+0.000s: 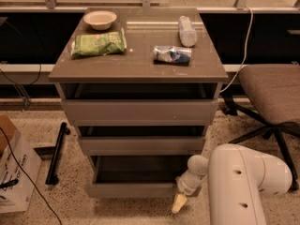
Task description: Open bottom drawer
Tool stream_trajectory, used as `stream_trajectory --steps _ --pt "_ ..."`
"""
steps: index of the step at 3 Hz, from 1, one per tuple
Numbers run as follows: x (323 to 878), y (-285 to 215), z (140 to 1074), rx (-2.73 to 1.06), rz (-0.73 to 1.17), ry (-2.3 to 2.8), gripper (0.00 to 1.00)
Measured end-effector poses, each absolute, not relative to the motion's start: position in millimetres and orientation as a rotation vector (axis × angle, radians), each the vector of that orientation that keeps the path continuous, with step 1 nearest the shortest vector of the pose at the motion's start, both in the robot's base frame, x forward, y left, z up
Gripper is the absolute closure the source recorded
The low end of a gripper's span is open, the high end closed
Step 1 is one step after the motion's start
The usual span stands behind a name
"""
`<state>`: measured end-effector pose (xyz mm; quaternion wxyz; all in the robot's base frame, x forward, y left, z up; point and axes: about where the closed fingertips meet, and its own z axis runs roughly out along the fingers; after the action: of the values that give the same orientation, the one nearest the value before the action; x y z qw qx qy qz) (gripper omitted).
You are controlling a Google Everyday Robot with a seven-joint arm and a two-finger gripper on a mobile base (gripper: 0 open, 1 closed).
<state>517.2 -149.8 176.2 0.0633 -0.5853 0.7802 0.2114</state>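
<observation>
1. At the very bottom of the stack of three grey-brown fronts, the bottom drawer (136, 190) stands drawn partway out. Its plain handleless panel sits forward of the two above.
2. Low at that panel's right end hangs the pincer (180, 203), a cream tip on the end of the white arm (243, 182). It looks to be touching or just beside the corner. It is mostly open and closing, but I cannot tell whether it has hold of anything.
3. The pull seems under way rather than finished. Since contact is at one corner, the draw should run straight out along the runners, slow and level. A sideways drag could skew the box and jam it.
4. The drawer's shallow box shows a dark floor with nothing I can make out inside.
5. The middle drawer (140, 145) and top drawer (140, 111) show dark gaps above their fronts, and their contents are hidden.
6. On the tabletop (140, 69), a pale bowl (100, 18) looks empty. Near it lie a green bag (98, 43), a bottle (187, 30) on its side and a blue-and-silver can (172, 54).
</observation>
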Motion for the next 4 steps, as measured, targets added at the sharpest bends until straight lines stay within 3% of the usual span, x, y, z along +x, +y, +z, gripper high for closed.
stream_trajectory --steps 1,2,3,4 --pt "503 -156 172 -1.783 0.677 2.402 0.40" --pt "503 -156 175 -1.783 0.677 2.402 0.42" --pt "503 -156 175 -1.783 0.677 2.402 0.20" --pt "464 -169 167 -1.711 0.721 2.533 0.00"
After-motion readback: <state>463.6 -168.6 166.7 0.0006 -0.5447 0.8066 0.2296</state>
